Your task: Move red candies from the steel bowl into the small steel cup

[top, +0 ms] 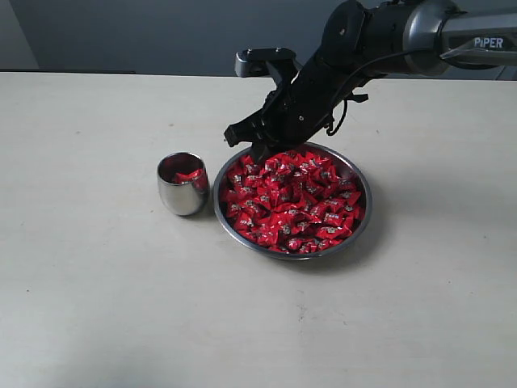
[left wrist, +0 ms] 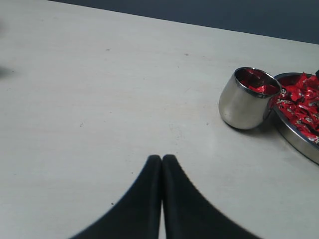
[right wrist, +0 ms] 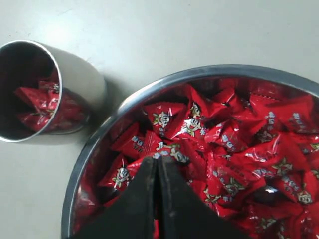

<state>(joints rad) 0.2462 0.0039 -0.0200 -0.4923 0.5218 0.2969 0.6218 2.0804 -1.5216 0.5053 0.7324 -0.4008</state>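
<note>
Pale table (top: 97, 307), dark wall behind. Dozens of candies (top: 291, 202) sat heaped in one bowl (right wrist: 224, 69), too many to count; a few more lay in the one cup (top: 182, 196). Wrappers were shiny red with small print and pinched ends. Cup stood upright just beside bowl. Over bowl's cup-side edge hung right gripper (right wrist: 157, 162), jaws clenched, tips at the pile; couldn't tell if a wrapper was pinched. Apart from cup, left gripper (left wrist: 162, 160) was clenched on nothing.
</note>
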